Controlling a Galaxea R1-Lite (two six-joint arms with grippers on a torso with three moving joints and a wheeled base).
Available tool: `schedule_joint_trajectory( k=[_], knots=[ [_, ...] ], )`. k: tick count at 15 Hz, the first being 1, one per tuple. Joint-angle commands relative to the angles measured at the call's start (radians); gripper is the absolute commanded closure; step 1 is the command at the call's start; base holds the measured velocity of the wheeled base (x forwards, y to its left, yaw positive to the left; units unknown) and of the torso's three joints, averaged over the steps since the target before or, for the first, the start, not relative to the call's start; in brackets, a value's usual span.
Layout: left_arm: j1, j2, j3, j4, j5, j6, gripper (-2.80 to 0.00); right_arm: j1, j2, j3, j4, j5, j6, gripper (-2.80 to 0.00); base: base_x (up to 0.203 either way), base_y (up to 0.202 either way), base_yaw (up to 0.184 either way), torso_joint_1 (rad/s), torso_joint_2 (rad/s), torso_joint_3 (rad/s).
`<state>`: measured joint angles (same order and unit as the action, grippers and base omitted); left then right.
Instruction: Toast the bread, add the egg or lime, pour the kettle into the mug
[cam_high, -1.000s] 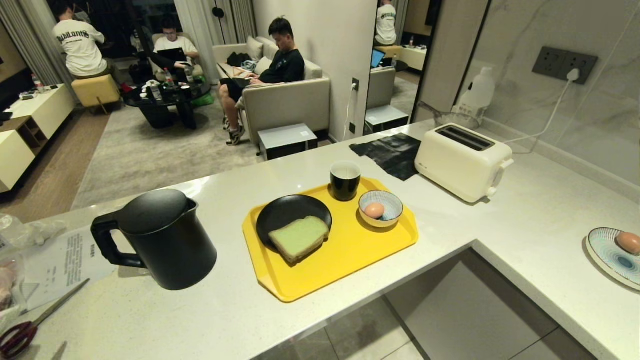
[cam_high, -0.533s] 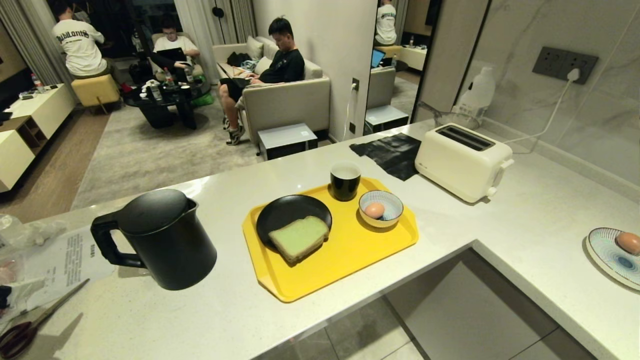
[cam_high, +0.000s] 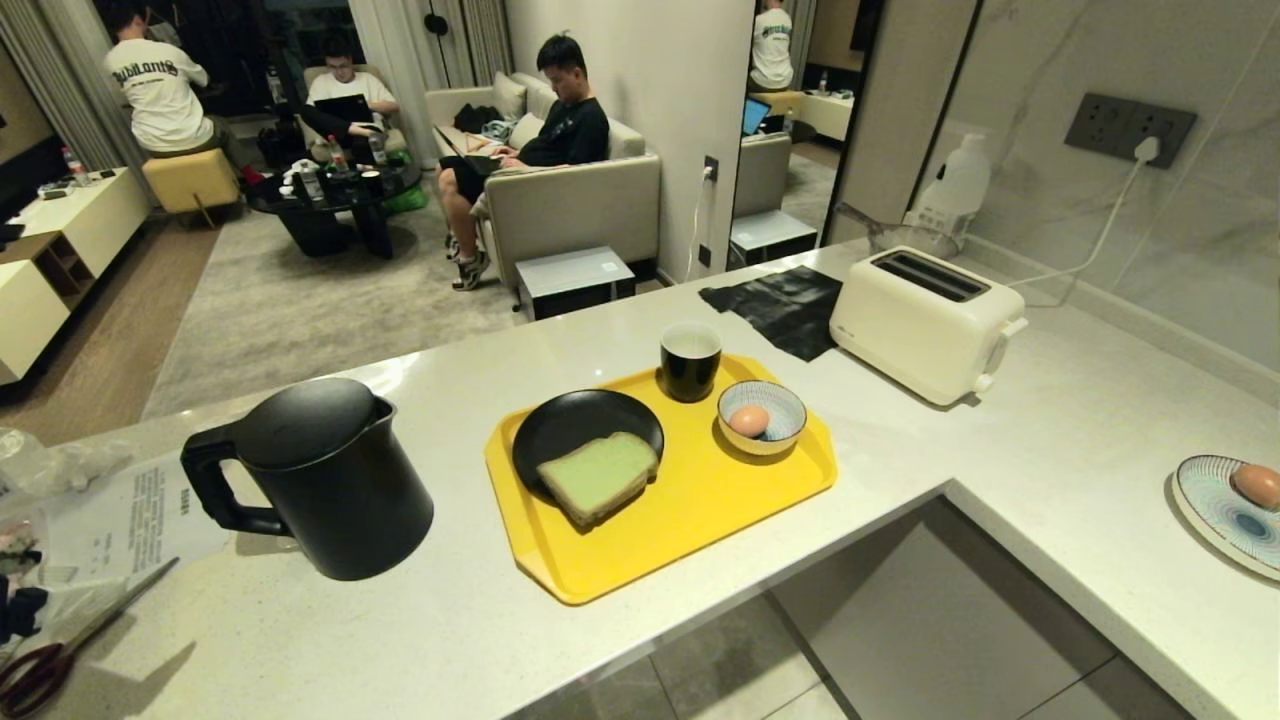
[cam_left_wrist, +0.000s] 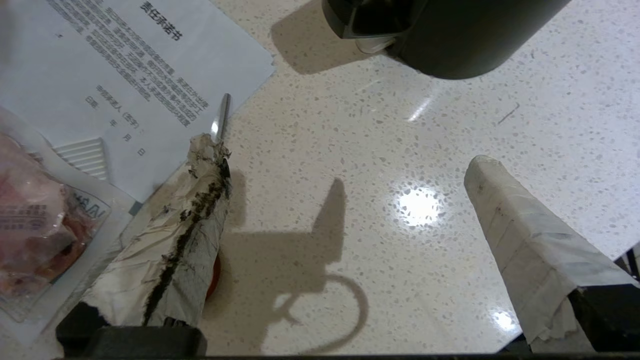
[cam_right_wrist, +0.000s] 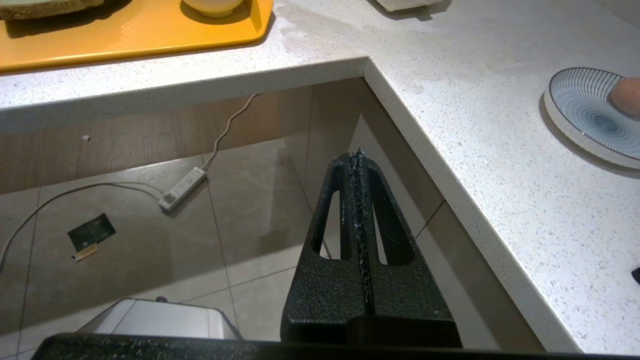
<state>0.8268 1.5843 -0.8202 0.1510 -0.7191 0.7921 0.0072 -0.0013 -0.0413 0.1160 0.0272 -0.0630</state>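
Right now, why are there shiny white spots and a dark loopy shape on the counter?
In the left wrist view, the white spots are lamp glare on the polished counter; the dark loop is a shadow cast beside the open left gripper, near the kettle. In the head view, the kettle also shades the counter beneath it.

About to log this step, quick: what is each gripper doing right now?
Left gripper: open, empty, over the counter near the kettle.
Right gripper: shut, empty, parked by the counter edge.
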Motion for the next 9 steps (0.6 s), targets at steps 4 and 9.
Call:
schedule_joint_trajectory(
  k=[4,9],
  knots=[
    [-0.001,0.121,0.014,-0.212,-0.002,0.006,-2.80,0.000,0.001,0.000,0.001,0.000,0.000,0.00,0.000,0.000,0.000,0.000,0.00,0.000],
    [-0.025,0.171,-0.012,-0.252,-0.016,-0.002,-2.80,0.000,0.001,0.000,0.001,0.000,0.000,0.00,0.000,0.000,0.000,0.000,0.00,0.000]
  ],
)
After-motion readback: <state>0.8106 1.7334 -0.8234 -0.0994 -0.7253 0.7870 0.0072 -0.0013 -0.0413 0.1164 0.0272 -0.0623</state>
